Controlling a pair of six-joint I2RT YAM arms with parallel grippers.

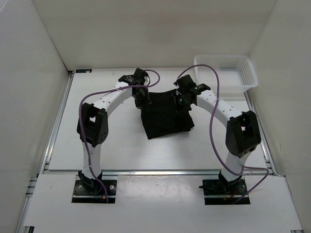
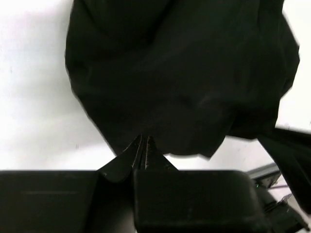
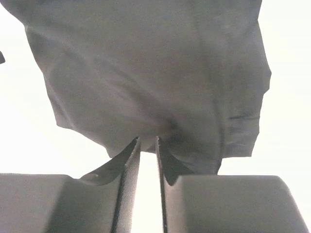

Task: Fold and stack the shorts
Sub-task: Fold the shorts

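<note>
The black shorts (image 1: pixel 165 121) lie bunched on the white table between my two arms, partly folded, with their far edge drawn up toward both grippers. My left gripper (image 1: pixel 141 100) sits at the far left edge of the cloth. In the left wrist view its jaws (image 2: pixel 144 138) are pressed together with the dark shorts (image 2: pixel 184 73) pinched at the tips. My right gripper (image 1: pixel 181 102) is at the far right edge. Its jaws (image 3: pixel 146 139) stand a narrow slit apart, the shorts (image 3: pixel 146 73) puckering into the tips.
A white mesh basket (image 1: pixel 221 57) stands at the back right corner, close behind my right arm. White walls close in the table on three sides. A metal rail (image 1: pixel 58 121) runs along the left edge. Purple cables loop over both arms.
</note>
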